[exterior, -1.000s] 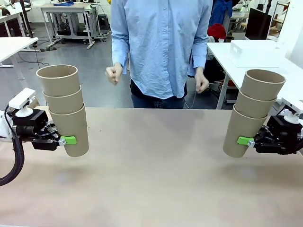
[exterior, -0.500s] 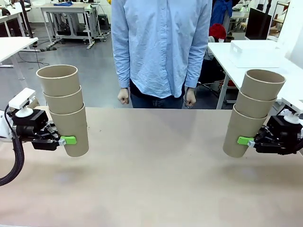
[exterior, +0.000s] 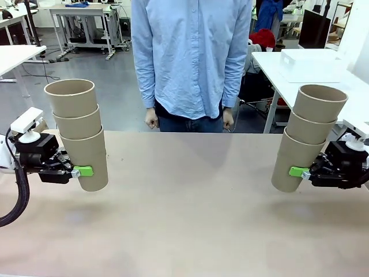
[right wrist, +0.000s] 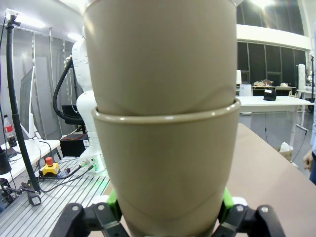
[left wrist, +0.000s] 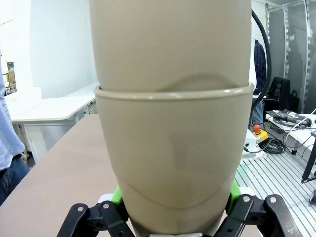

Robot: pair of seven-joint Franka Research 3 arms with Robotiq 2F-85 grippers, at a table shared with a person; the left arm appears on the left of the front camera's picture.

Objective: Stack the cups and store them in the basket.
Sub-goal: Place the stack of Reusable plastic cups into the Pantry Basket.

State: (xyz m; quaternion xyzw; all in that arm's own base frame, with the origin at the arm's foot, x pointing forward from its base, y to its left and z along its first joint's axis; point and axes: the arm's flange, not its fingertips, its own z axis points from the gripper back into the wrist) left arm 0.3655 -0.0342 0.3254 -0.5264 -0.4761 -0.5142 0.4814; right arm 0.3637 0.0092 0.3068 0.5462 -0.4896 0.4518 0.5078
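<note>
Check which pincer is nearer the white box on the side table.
Right. The right pincer, shut on a cup stack, sits toward the white box; left pincer is across the table.

Left cup stack (exterior: 78,135) over table (exterior: 184,219) left side; right cup stack (exterior: 308,138) over right side; person (exterior: 190,57) behind, centre.

A pale brown tabletop (exterior: 190,196) is spreading across the foreground, and a grey floor (exterior: 109,98) is running off behind it. A white table (exterior: 14,55) is standing on the left. A second white table (exterior: 271,62) on the right is carrying a white box (exterior: 308,63), with a black monitor (exterior: 314,29) beyond. A workbench (exterior: 86,10) is sitting far back. Ceiling lights (right wrist: 261,3) are glaring above dark glazed panels (right wrist: 276,64).
</note>
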